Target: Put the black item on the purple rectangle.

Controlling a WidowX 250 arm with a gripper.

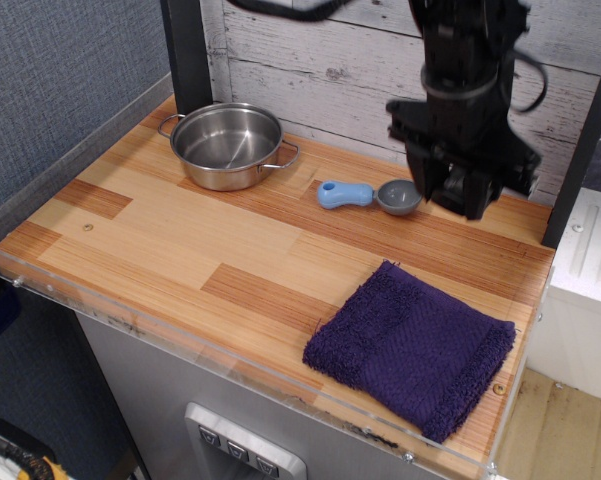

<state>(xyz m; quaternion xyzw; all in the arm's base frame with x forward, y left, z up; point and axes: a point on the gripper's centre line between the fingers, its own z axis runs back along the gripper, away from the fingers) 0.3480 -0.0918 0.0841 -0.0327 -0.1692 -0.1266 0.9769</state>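
Observation:
The purple towel point(412, 347) lies flat at the table's front right. My black gripper point(467, 197) hangs above the back right of the table, behind the towel and just right of the grey scoop. Its fingers stand close together around a small dark thing with a pale patch, which I take for the black bottle point(465, 188). Most of the bottle is hidden by the fingers. No bottle lies on the table.
A steel pot point(226, 144) stands at the back left. A blue-handled grey scoop point(370, 195) lies at the back middle. A clear raised rim point(180, 335) runs along the front edge and a white plank wall stands behind.

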